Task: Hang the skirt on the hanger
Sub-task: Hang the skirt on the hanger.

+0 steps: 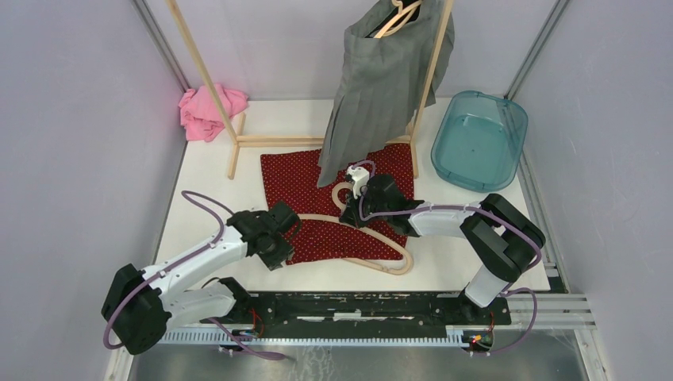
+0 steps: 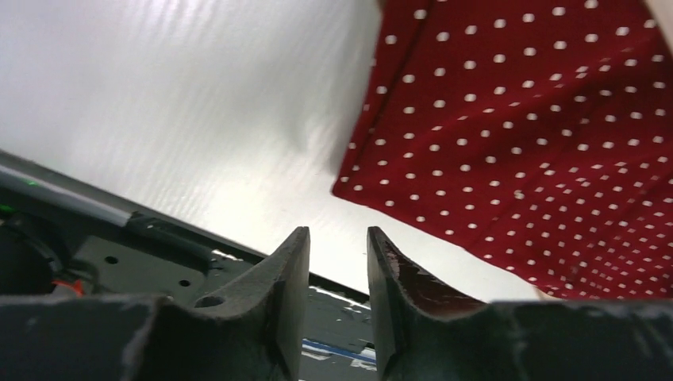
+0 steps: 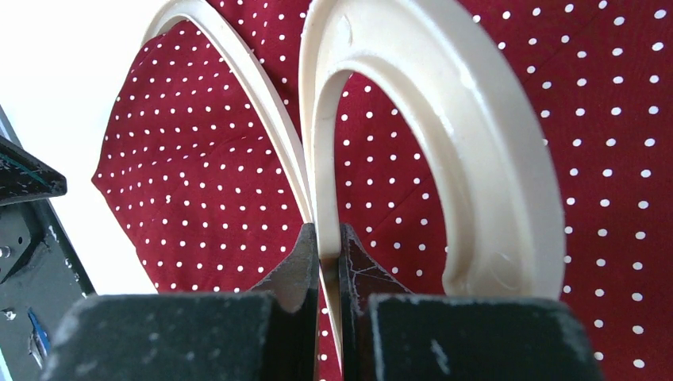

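Note:
A red skirt with white dots (image 1: 305, 178) lies flat on the white table. A cream plastic hanger (image 1: 401, 254) lies with its lower bar under the cloth, its hook pointing toward the back. My right gripper (image 1: 355, 213) is shut on the hanger's thin neck (image 3: 327, 198) just below the hook (image 3: 476, 143), with the dotted skirt (image 3: 206, 175) underneath. My left gripper (image 1: 276, 252) hovers at the skirt's front-left corner. In the left wrist view its jaws (image 2: 339, 238) are open with nothing between them, and the skirt's edge (image 2: 540, 143) lies off to the right.
A grey pleated skirt (image 1: 381, 87) hangs on another hanger from the wooden rack (image 1: 202, 71) at the back, its hem just over the red skirt's far edge. A pink cloth (image 1: 208, 111) lies back left, a teal tub (image 1: 480, 139) back right. The arms' black mounting rail (image 1: 357, 305) runs along the front.

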Available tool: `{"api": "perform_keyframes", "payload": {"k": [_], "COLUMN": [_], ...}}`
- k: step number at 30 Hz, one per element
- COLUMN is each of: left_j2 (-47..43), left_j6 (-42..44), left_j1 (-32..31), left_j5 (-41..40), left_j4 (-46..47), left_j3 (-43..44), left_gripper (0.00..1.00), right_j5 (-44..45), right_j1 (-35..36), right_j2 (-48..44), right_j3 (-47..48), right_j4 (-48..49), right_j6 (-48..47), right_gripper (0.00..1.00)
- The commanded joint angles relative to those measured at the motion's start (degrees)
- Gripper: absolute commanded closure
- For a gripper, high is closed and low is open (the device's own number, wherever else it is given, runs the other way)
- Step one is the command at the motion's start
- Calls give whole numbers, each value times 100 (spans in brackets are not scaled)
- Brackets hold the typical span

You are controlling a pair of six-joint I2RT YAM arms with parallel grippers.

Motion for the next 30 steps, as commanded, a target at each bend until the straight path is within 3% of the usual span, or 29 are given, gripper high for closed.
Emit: {"api": "perform_keyframes", "payload": {"k": [1, 5, 22, 26, 30], "left_j2": [-71, 29, 906, 1135, 1077], "left_j6": [-80, -121, -388, -711, -834], "left_j1": [-17, -17, -21, -17, -16], "left_j5": [51, -52, -385, -385, -499], "left_j4": [589, 1049, 1287, 942, 980], "left_j3": [145, -89, -409, -389, -454], "left_gripper": [54, 48, 49, 57, 80], "right_j5": [330, 253, 108, 116, 89], "right_j1": [-46, -45, -51, -55, -55], "right_j2": [58, 1, 4, 10, -7], "right_j3": [55, 87, 81, 39, 7], "right_j4": [-238, -307, -299, -288, -277], "right_j6": [-146, -121, -50, -51, -37], "right_gripper": [99, 99, 99, 99, 99]}}
